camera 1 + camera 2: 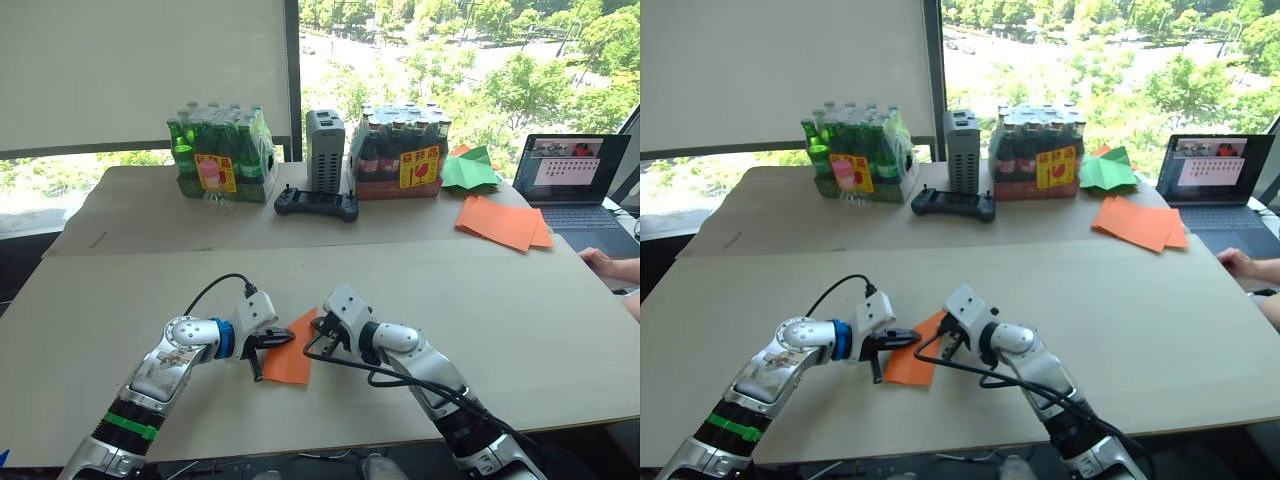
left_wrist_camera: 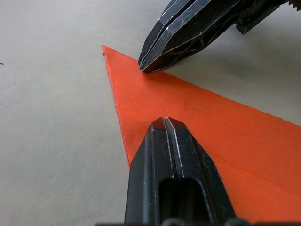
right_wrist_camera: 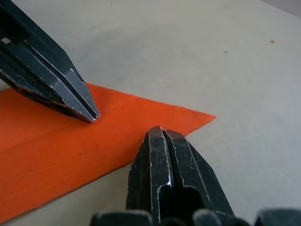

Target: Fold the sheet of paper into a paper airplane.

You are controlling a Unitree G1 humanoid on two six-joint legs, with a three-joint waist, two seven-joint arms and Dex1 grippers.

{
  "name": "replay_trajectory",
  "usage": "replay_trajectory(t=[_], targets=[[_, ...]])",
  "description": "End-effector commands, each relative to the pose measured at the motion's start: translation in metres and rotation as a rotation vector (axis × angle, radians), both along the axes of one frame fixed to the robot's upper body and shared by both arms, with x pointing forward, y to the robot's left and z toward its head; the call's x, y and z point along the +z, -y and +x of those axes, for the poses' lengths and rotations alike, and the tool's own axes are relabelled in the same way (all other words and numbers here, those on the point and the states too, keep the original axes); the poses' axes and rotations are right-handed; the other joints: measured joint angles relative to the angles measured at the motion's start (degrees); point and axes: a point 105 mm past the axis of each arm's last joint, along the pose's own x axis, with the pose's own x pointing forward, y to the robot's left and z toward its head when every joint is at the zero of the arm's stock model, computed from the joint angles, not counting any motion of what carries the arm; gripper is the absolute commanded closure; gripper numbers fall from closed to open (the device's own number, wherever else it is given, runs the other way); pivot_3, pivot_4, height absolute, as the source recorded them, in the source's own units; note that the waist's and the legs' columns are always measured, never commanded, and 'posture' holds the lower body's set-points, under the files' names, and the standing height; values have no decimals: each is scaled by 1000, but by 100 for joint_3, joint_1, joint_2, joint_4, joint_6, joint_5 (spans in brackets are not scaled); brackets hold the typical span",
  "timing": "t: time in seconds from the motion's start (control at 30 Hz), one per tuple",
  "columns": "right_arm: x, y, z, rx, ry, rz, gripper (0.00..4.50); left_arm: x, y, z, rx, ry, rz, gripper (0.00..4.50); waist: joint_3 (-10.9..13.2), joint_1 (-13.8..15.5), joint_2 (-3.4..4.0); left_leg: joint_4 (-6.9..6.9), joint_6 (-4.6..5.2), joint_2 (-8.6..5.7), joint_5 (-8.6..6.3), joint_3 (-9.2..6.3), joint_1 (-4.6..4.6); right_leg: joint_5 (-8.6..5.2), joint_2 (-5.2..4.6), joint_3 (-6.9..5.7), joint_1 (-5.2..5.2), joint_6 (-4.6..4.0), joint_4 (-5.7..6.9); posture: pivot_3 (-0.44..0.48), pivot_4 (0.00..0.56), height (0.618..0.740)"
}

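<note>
The orange sheet of paper (image 1: pixel 290 357) lies flat on the table near its front edge, folded into a narrow shape with a sharp point (image 2: pixel 106 49). My left gripper (image 1: pixel 274 342) is shut, its tips resting on the paper's left part (image 2: pixel 165 123). My right gripper (image 1: pixel 320 330) is shut too and comes in from the right. Its tips touch the paper near the pointed end (image 3: pixel 159 133). The two grippers' tips stand close together on the paper, facing each other. Neither has the paper between its fingers.
At the back stand two shrink-wrapped bottle packs (image 1: pixel 220 155) (image 1: pixel 400 150), a grey box (image 1: pixel 325 148) and a black controller (image 1: pixel 316 205). A pile of orange sheets (image 1: pixel 503 222), green paper (image 1: pixel 470 170), a laptop (image 1: pixel 575 175) and a person's hand (image 1: pixel 605 264) are at the right.
</note>
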Motion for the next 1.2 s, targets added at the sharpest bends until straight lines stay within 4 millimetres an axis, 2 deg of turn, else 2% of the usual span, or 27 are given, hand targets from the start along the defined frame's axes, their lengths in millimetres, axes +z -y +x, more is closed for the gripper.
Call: replay_trajectory(t=[0.03, 0.13, 0.5, 0.8, 0.9, 1.07, 1.2], targets=[[-13, -4, -15, 53, -56, -29, 4500, -8, -1, -4, -2, -20, 24, 4494, 0, 0, 0, -1, 0, 0, 0, 0, 0, 0, 0, 0, 0, 0, -1, 0, 150, 723], [-24, -3, -26, 89, -107, -58, 4500, -8, -1, -3, 2, -18, 25, 4494, 0, 1, 0, -1, 1, 0, 0, 0, 1, 0, 0, 0, 2, 0, -3, 0, 150, 723], [-35, -7, -55, 174, -170, -82, 4500, -9, -5, -2, 7, -21, 36, 4494, -2, -1, 0, -2, 1, 1, -1, 0, 4, -4, 0, 0, 6, 7, -5, 0, 150, 723], [-32, -8, -66, 209, -203, -70, 4500, -8, -7, -3, 10, -19, 41, 4494, -2, -3, 0, -5, 1, 3, -1, 0, 4, -6, 1, -1, 6, 10, -9, 0, 150, 723], [-22, -8, -57, 177, -153, -41, 4500, -9, -8, -4, 9, -21, 43, 4494, -2, -9, -1, -6, 1, 4, -1, 0, 5, -6, 2, -1, 6, 10, -9, 0, 150, 723], [14, -9, -37, 127, -24, 93, 4500, -9, -7, -4, 8, -21, 42, 4494, -1, -15, -1, -7, 1, 10, -1, 1, 4, -6, 8, 0, 3, 10, -10, 0, 150, 723], [18, -14, -38, 138, -2, 127, 4500, -8, -6, -3, 6, -20, 39, 4494, 0, -8, 0, -7, 1, 9, -1, 0, 0, -6, 7, 0, -1, 9, -11, 0, 150, 723]])
